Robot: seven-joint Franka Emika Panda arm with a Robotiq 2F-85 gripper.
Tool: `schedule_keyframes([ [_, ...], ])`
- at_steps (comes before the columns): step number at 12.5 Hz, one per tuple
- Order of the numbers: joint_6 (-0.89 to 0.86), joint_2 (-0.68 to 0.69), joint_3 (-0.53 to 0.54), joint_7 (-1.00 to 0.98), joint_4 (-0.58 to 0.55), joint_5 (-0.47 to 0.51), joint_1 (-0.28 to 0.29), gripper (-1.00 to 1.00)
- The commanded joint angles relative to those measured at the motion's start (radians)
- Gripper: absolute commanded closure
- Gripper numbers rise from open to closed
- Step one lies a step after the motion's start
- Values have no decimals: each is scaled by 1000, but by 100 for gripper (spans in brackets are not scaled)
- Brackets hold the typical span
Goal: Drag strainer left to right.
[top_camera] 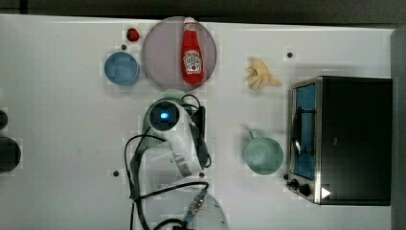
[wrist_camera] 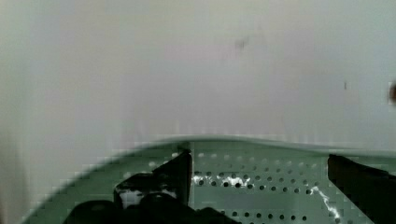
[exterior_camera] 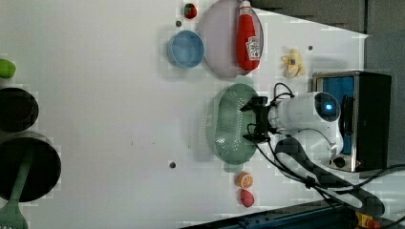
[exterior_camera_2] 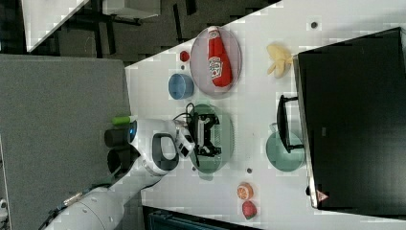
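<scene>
On the white table (exterior_camera: 95, 119), your strainer (exterior_camera: 229, 125) lies just below the ketchup plate (exterior_camera: 217, 43) in the left view. Your gripper (exterior_camera: 252, 122) hangs spread over its bowl, likely so 1 finger can hook the wall and drag it.

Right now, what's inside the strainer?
The open gripper hangs over the strainer, fingers spread above its dotted floor. No loose item shows on the visible holes; the part under the arm in the top view is hidden.
</scene>
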Motion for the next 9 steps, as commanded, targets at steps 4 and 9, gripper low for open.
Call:
schedule_keyframes([
  [4, 10, -20, -109, -175, -5, 0, -19, -100],
  [9, 30, -20, -201, -300, -5, 0, -24, -100],
])
